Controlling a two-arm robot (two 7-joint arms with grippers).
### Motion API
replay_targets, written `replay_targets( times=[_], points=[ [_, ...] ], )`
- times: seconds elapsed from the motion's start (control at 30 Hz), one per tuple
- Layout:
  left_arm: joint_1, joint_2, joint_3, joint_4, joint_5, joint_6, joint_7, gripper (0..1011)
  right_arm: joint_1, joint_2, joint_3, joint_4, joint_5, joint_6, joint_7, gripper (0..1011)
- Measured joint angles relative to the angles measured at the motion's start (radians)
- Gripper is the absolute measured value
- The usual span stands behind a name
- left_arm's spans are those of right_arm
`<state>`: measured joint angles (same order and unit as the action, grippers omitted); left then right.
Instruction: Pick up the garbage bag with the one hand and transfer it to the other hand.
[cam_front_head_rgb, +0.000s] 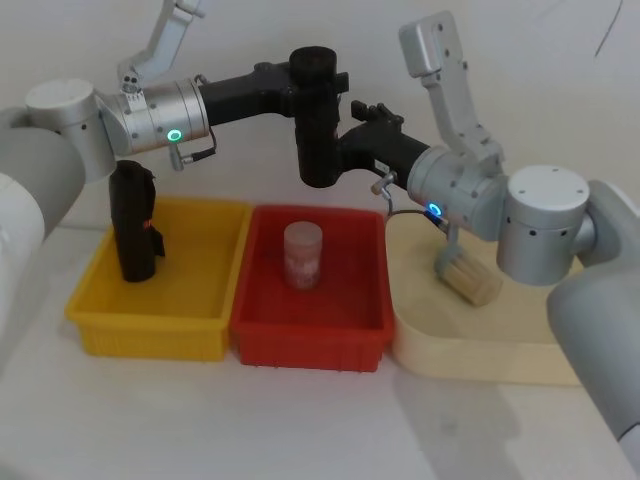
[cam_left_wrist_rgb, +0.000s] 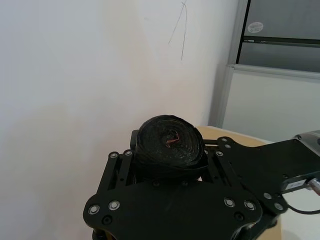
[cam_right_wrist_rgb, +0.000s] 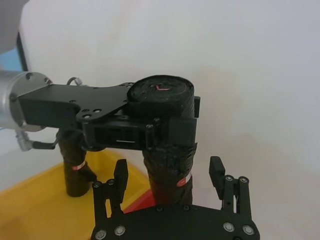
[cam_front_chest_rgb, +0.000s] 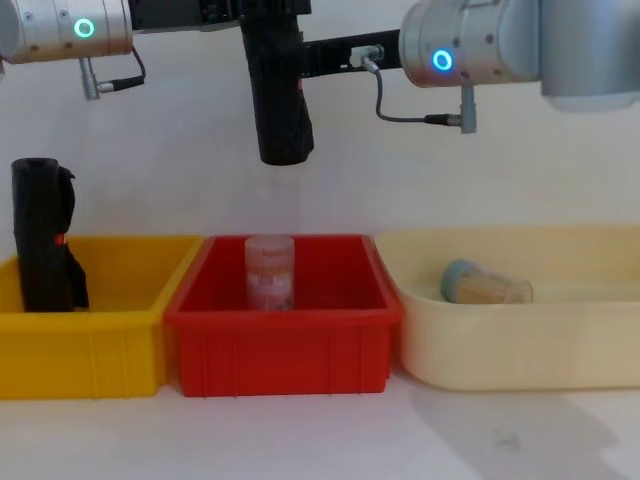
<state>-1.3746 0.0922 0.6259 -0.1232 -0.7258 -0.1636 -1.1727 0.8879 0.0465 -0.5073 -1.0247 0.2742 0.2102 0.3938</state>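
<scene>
The garbage bag (cam_front_head_rgb: 318, 130), a thick black roll with a small red mark, hangs upright in the air above the red bin (cam_front_head_rgb: 310, 345). My left gripper (cam_front_head_rgb: 318, 85), on the arm with the green ring light, is shut on the roll's upper part. In the left wrist view the roll's coiled top end (cam_left_wrist_rgb: 170, 147) sits between the jaws. My right gripper (cam_front_head_rgb: 345, 150), with the blue ring light, reaches in from the right at the roll's lower half. In the right wrist view its fingers (cam_right_wrist_rgb: 121, 172) stand open on either side of the roll (cam_right_wrist_rgb: 167, 160), with gaps.
A slimmer, lumpier black roll (cam_front_head_rgb: 133, 225) stands in the yellow bin (cam_front_head_rgb: 150, 335) at the left. A translucent pink jar (cam_front_head_rgb: 303, 255) stands in the red bin. The cream tray (cam_front_head_rgb: 480, 350) at the right holds a lying wooden-stick container (cam_front_head_rgb: 468, 278).
</scene>
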Motion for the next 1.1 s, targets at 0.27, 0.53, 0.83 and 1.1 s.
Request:
replay_targets(
  times=[0.27, 0.53, 0.83, 1.1],
  points=[
    [0.000, 0.000, 0.000, 0.000, 0.000, 0.000, 0.000, 523, 0.016, -0.031, 0.001, 0.052, -0.018, -0.032, -0.037, 1001],
    [0.000, 0.000, 0.000, 0.000, 0.000, 0.000, 0.000, 523, 0.029, -0.055, 0.002, 0.089, -0.024, -0.045, -0.046, 1001],
    [0.000, 0.000, 0.000, 0.000, 0.000, 0.000, 0.000, 523, 0.041, -0.080, 0.009, 0.120, -0.028, -0.052, -0.054, 1001],
    [0.000, 0.000, 0.000, 0.000, 0.000, 0.000, 0.000, 523, 0.063, -0.110, 0.016, 0.168, -0.031, -0.063, -0.066, 1001]
  ],
)
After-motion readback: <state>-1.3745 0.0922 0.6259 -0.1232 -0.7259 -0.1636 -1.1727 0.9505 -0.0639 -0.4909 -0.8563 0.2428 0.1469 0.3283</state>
